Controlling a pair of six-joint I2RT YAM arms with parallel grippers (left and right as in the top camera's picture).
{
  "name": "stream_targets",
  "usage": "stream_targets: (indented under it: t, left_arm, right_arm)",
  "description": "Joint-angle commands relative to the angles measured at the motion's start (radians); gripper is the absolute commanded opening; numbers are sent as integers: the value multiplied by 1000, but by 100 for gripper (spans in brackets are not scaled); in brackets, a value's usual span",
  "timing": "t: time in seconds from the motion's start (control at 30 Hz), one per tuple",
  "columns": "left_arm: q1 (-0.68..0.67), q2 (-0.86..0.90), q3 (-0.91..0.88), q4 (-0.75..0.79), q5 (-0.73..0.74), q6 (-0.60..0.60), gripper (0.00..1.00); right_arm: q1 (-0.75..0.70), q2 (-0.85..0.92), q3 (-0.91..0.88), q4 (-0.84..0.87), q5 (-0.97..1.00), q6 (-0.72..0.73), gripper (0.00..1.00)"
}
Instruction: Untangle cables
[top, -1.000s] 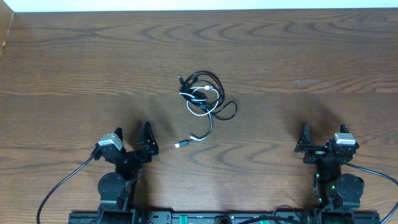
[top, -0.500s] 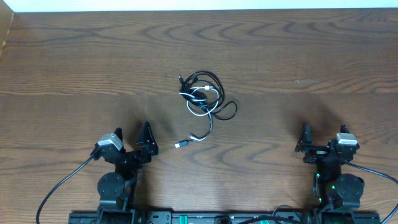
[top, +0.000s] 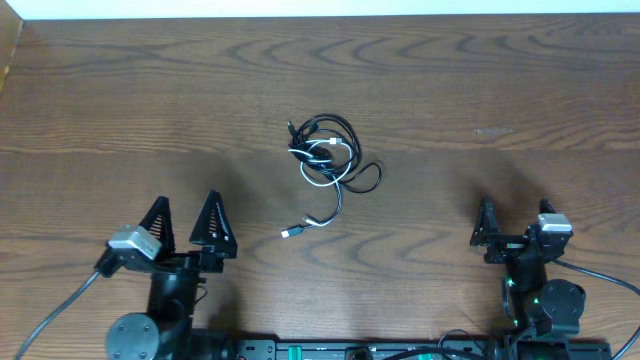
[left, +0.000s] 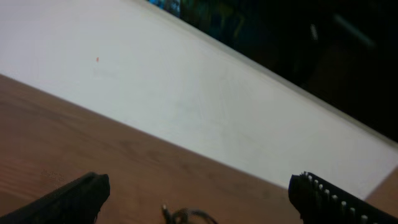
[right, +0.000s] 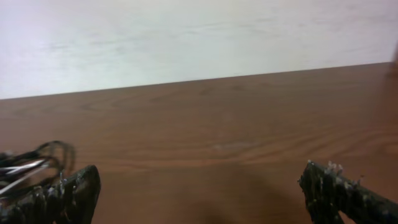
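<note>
The cables (top: 328, 160) lie in one tangled bundle at the middle of the table: black loops wound with a white cord, and one end with a small plug (top: 289, 233) trailing toward the front. My left gripper (top: 186, 218) is open and empty, near the front left, well short of the bundle. My right gripper (top: 513, 214) is open and empty at the front right. The left wrist view shows the top of the bundle (left: 186, 216) between the open fingers (left: 199, 196). The right wrist view shows the bundle (right: 31, 163) at far left, beyond the open fingers (right: 199, 193).
The wooden table (top: 500, 90) ends at a white wall along the far edge (top: 320, 12). Thicker black wires (top: 70, 315) run from the arm bases at the front.
My left arm has lifted and swung left, with its fingers still spread wide. The right arm and the cables have not moved.
</note>
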Motion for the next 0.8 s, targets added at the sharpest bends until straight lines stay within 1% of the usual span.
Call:
stream_targets:
  t: [0.0,0.13,0.23,0.37,0.47,0.53,0.57,0.63,0.67,0.77]
  left_arm:
    - [3,90,142,-76,60,62,98]
    - [3,230,328,-236,66,68,98]
    - [3,354,480,-354,129,110,98]
    - [3,540,700,-550,165,128,98]
    - [3,666,841,-702,165,129,98]
    - [3,774,947,-821,165,156,98]
    - [3,811,976,-853,164,169,98]
    - [3,874,1013,-893,164,180,98]
    - [3,938,1033,-923,165,180,98]
    - [3,1017,1033,-960,166,178,98]
  right_arm:
    - [-4,-5,74,-23,-99,60,99]
    - [-4,2,231,-87,-86,29,99]
    - [-4,36,360,-124,-87,19,99]
    - [-4,142,528,-186,-88,18,99]
    - [-4,258,669,-280,-105,18,99]
    - [-4,371,796,-391,-140,6,99]
    - [-4,423,853,-449,-161,-11,99]
    - [-4,517,954,-573,-185,-46,99]
    - [-4,609,1045,-701,-188,-70,99]
    - [-4,753,1154,-869,-188,-87,99]
